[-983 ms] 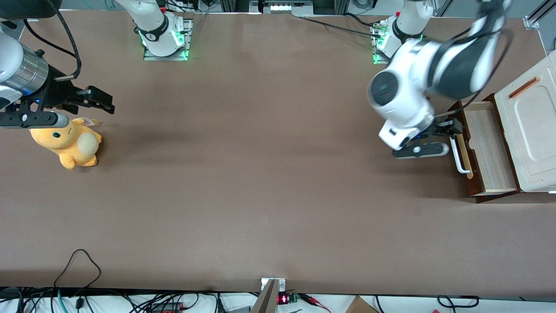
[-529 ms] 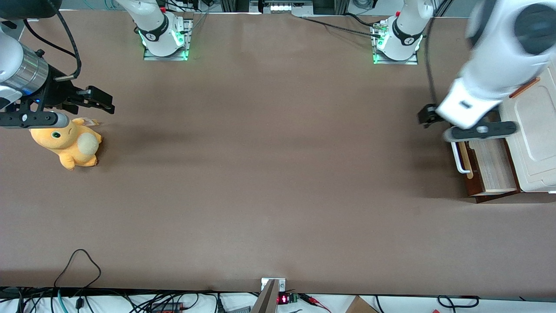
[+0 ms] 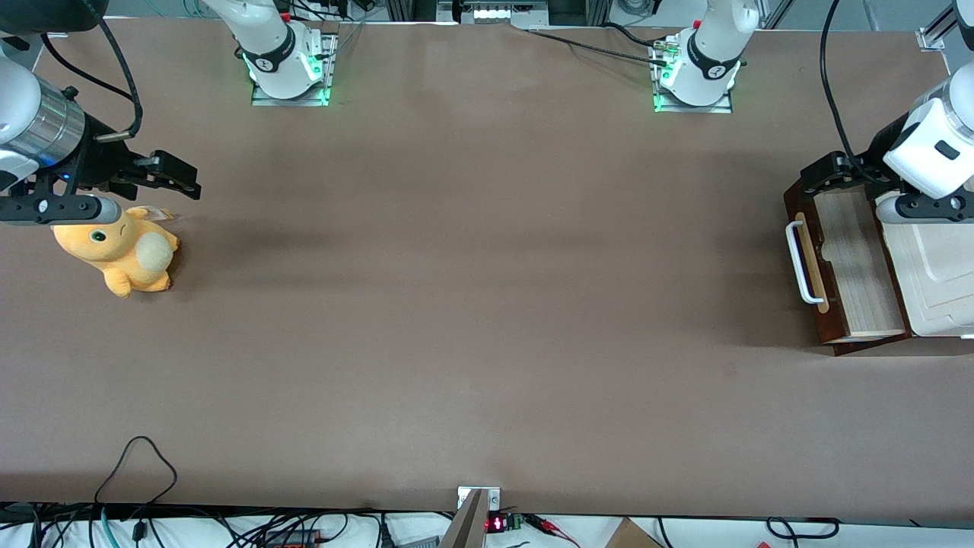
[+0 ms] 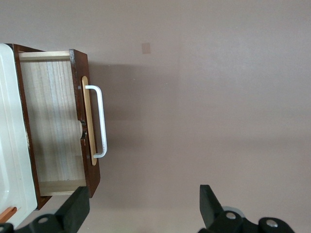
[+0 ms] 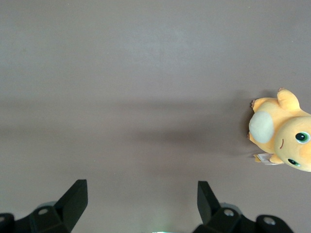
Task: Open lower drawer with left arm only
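pulled well out at the working arm's end of the tabletop [image 3: 472, 304]: the lower drawer [image 3: 856, 262], dark brown wood outside, pale wood inside. nothing in it to see, just bare pale boards and a small round notch in the front wall. white bar handle [image 3: 797, 262] on a pale wood strip, pointing toward the parked arm's end. same drawer [image 4: 53, 126] and same handle [image 4: 99, 121] seen from the wrist camera, with a shadow on the brown top next to the handle. sits under a cream white cabinet top [image 3: 940, 281], partly hidden by the arm.

hanging above the drawer's corner that is farther from the front camera: the left arm [image 3: 932, 148], glossy white with a black cable looping up. small black end effector [image 3: 825, 171] up in the air, not touching the handle, not touching the drawer. fingers [image 4: 77, 208] spread wide apart in the wrist view, holding nothing, with plain brown top showing between them.

flat brown tabletop, big and mostly bare. yellow plush toy [image 3: 122, 251] lying toward the parked arm's end, well apart from the drawer. also seen from the other wrist camera [image 5: 284, 128], with a pale round tummy. two arm bases with green lights at the edge farthest from the front camera. loose black cables [image 3: 137, 472] along the nearest edge.
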Robot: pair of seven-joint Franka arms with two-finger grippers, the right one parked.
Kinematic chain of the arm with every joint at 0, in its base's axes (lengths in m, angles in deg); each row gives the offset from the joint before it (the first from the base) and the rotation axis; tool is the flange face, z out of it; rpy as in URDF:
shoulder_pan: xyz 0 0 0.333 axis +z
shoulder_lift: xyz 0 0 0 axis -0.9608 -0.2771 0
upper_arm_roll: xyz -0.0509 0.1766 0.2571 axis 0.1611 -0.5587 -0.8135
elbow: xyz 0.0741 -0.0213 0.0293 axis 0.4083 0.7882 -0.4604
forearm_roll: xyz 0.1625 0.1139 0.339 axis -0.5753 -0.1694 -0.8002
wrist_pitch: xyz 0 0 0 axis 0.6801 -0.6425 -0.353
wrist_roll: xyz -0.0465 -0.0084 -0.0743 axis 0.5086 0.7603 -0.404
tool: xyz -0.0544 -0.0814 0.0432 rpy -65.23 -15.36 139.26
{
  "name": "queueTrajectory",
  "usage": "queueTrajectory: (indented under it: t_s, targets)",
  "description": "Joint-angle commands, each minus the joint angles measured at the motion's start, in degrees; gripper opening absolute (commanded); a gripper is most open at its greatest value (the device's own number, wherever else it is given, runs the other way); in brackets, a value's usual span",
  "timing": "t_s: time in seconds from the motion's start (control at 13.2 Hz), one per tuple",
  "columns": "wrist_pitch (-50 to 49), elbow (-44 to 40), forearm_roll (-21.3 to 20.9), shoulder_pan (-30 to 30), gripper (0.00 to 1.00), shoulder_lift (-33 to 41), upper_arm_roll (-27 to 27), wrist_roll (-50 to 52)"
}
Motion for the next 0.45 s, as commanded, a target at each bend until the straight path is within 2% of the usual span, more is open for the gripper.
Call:
queueTrajectory:
  t_s: [0.0, 0.38]
  targets:
    - [-1.19, -0.98, 0.51, -0.12, 1.00, -0.07, -0.10, -0.99]
    - [-1.10, -1.07, 0.69, -0.12, 1.00, -0.15, -0.10, -1.17]
